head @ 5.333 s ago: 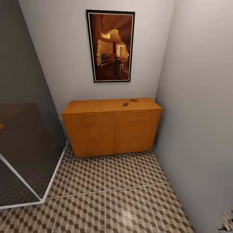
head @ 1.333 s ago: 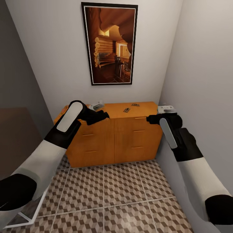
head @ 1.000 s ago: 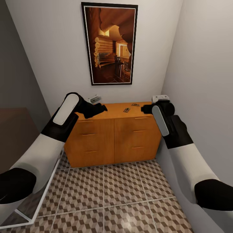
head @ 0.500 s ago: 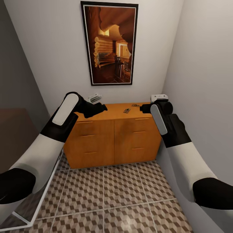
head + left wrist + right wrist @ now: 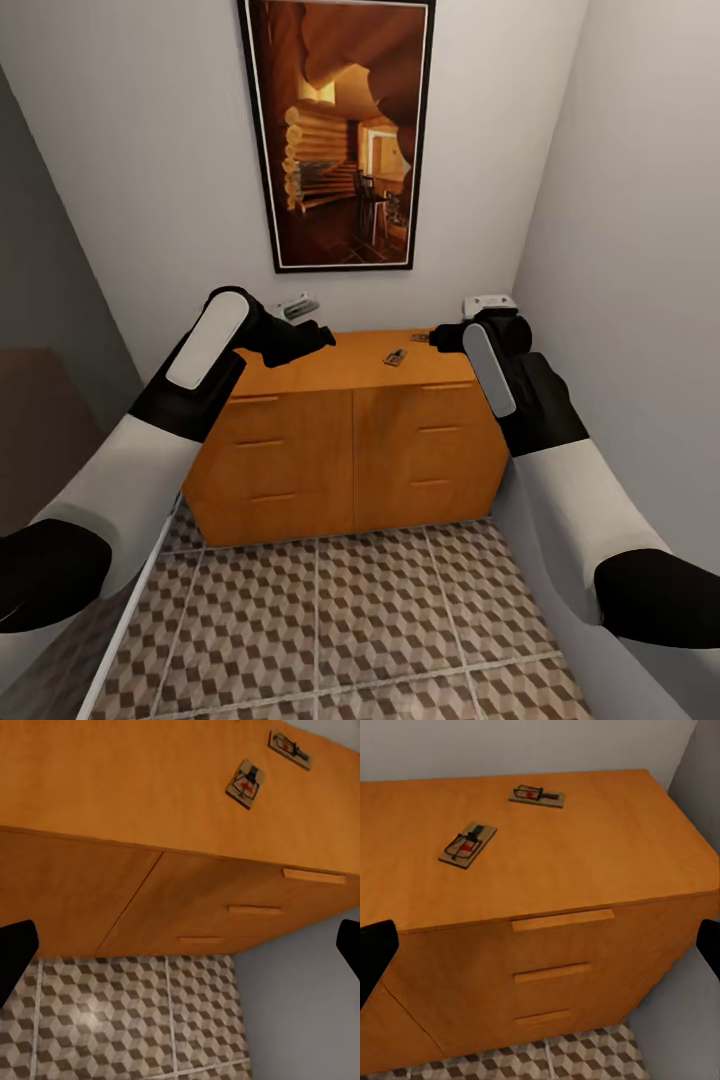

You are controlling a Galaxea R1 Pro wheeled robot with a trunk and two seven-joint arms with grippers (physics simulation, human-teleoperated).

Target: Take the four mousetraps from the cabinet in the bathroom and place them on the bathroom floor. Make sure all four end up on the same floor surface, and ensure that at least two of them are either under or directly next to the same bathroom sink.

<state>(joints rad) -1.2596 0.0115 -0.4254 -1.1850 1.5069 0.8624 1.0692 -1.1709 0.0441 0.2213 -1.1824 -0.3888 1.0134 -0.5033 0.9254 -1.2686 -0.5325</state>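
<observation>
The orange-brown cabinet stands against the back wall with its drawers shut. Two mousetraps lie on its top towards the right: one nearer the middle, the other further back. My left gripper hovers open in front of the cabinet's left part. My right gripper hangs open just right of the traps, still short of the top. Neither holds anything. The patterned bathroom floor lies in front. The sink is out of view.
A framed picture hangs above the cabinet. A grey wall runs close along the right, beside my right arm. A dark glass shower screen with a white bottom frame closes the left side.
Both arms have risen into view and now reach towards the cabinet top. The camera has moved closer, so the cabinet sits larger and lower in the picture. The mousetraps lie as before.
</observation>
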